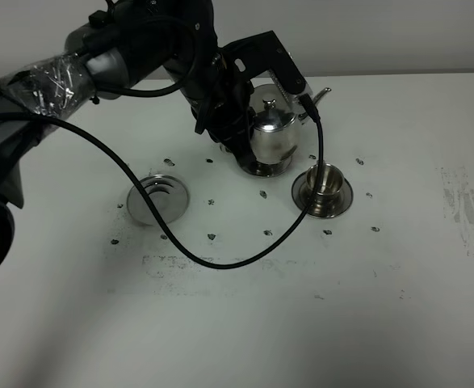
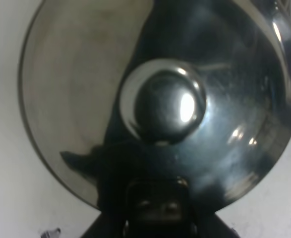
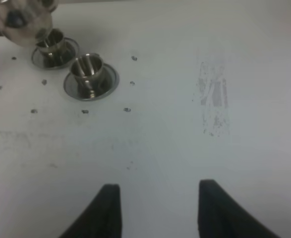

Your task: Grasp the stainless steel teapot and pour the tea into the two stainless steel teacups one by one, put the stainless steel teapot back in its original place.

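Fingers of the left gripper (image 1: 238,136) grip the stainless steel teapot (image 1: 273,133), raised just beside the nearer teacup (image 1: 324,179). Right gripper (image 3: 158,187) fingers stand wide over the white, speckled table (image 1: 301,323), well apart from that teacup.

Plenty of room down the right side and across the whole bottom of the high view: bare counter (image 1: 398,323), only scuff marks. Upper middle is jammed: the left arm (image 1: 132,61) comes in from the upper left, and the stainless steel teapot (image 1: 270,133) hangs over the far teacup (image 3: 51,42). The near teacup (image 1: 325,179) stands just lower right of it. A black cable (image 1: 220,260) loops through the centre, between the empty saucer (image 1: 157,198) and that near teacup.
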Motion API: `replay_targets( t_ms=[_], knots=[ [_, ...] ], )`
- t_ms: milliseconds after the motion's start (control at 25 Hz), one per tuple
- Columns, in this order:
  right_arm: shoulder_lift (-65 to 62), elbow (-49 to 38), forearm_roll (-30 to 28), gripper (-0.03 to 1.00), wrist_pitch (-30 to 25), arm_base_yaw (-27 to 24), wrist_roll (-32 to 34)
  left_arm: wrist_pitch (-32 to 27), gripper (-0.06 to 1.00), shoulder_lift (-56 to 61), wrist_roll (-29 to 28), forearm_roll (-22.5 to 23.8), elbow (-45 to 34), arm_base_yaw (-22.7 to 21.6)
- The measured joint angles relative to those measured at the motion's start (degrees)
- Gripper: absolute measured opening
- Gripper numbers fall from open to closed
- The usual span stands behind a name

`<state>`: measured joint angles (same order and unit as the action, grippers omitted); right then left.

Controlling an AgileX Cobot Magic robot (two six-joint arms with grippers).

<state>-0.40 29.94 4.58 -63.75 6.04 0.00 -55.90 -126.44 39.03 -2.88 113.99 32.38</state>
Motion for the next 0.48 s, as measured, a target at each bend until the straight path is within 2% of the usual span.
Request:
replay_targets(
  t_ms=[280,480],
  knots=[
    [0.0,0.0,0.0,0.35,0.0,0.0,0.0,-1.74,0.18,-0.79,5.22,9.5,1.33,2.65],
    [0.0,0.0,0.0,0.35,0.0,0.0,0.0,-1.74,0.18,-0.79,8.44,12.47,1.45,3.72]
  ],
)
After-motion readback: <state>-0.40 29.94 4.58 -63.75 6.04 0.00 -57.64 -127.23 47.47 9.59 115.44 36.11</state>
